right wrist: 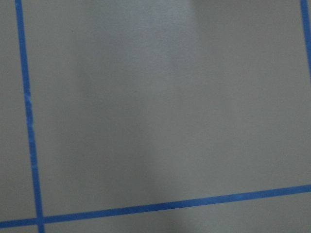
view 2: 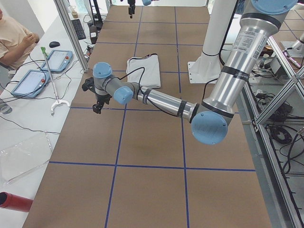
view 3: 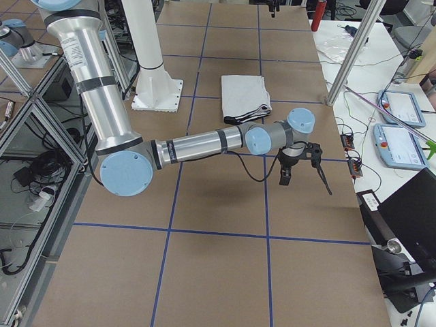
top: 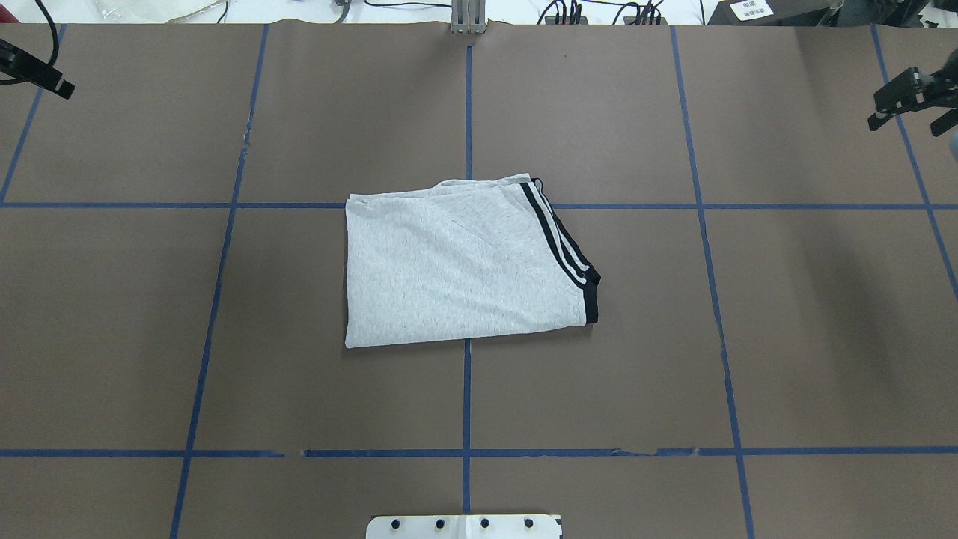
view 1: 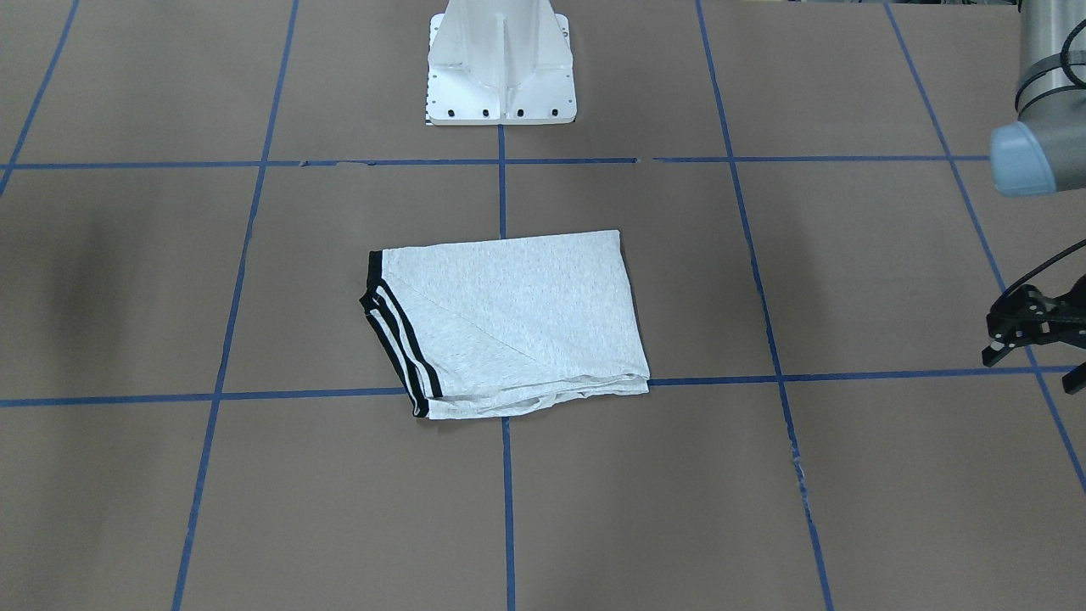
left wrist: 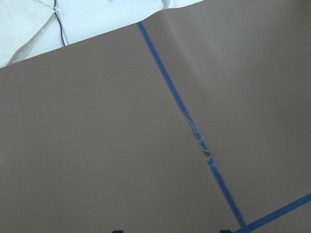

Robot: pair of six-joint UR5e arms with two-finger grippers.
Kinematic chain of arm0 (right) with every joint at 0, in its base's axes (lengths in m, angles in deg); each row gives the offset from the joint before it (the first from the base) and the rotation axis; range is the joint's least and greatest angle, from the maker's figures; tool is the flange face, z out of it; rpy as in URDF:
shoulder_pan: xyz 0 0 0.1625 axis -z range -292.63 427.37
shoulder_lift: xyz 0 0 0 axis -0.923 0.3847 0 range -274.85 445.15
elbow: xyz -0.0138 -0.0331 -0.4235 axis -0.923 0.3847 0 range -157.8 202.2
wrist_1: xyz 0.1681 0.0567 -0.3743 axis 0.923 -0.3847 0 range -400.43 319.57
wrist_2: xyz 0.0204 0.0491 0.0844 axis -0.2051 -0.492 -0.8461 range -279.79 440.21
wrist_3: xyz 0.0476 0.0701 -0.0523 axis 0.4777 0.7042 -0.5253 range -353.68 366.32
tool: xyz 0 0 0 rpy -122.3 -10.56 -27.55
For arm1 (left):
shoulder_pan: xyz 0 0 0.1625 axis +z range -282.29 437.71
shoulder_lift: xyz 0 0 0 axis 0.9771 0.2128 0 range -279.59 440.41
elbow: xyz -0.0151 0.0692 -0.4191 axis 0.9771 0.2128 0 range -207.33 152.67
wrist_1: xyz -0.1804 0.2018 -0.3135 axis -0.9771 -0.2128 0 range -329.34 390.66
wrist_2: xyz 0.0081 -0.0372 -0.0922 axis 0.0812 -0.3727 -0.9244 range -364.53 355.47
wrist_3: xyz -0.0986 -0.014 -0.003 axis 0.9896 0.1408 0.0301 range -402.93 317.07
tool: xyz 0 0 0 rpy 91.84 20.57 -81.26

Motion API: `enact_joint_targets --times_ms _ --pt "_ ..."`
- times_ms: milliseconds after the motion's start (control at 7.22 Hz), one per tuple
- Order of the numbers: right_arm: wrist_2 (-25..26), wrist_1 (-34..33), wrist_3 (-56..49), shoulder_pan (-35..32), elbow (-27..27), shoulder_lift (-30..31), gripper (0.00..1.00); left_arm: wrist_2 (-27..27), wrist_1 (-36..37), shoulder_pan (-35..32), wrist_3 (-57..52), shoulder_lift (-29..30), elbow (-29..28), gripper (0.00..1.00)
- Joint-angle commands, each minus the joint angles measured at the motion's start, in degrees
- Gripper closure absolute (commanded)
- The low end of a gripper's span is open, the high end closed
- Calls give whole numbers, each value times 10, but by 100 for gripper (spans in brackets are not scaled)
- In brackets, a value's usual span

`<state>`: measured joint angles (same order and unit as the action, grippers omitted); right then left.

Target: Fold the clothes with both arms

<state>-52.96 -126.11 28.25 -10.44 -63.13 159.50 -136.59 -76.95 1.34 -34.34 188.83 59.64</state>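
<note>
Small folded shirt (top: 456,269), flat in the middle of the surface (top: 224,337).
Spread wide and empty: left end effector (view 1: 1031,365) and right end effector (top: 905,126), far off at the sides, likely so nothing bumps the fold.

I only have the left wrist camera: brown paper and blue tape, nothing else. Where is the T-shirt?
Observer: The T-shirt lies folded at the middle of the table, far from the left gripper.
Operator: Is either gripper holding it?
Observer: No. The right gripper hangs open near the far right edge, apart from the cloth.
Operator: Which side are the striped cuffs?
Observer: The black-striped cuffs lie along the fold's edge on the robot's right.
</note>
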Motion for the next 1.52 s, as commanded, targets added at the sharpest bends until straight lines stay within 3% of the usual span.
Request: enact_joint_targets --times_ms 0,416,832,970,1386 --pt "-1 -5 -151 -42 -5 64 0 -59 8 -67 -87 -75 17 1" --pt "15 -6 -214 -54 -46 143 0 -49 17 -93 -98 -95 23 1" --pt "19 -51 -218 -57 -56 141 0 -46 50 -94 -92 -94 25 1" --pt "19 -62 -231 -58 -56 141 0 2 52 -98 -96 -91 26 1" --pt "21 -63 -246 -53 -59 138 0 15 60 -111 -93 -125 61 1"
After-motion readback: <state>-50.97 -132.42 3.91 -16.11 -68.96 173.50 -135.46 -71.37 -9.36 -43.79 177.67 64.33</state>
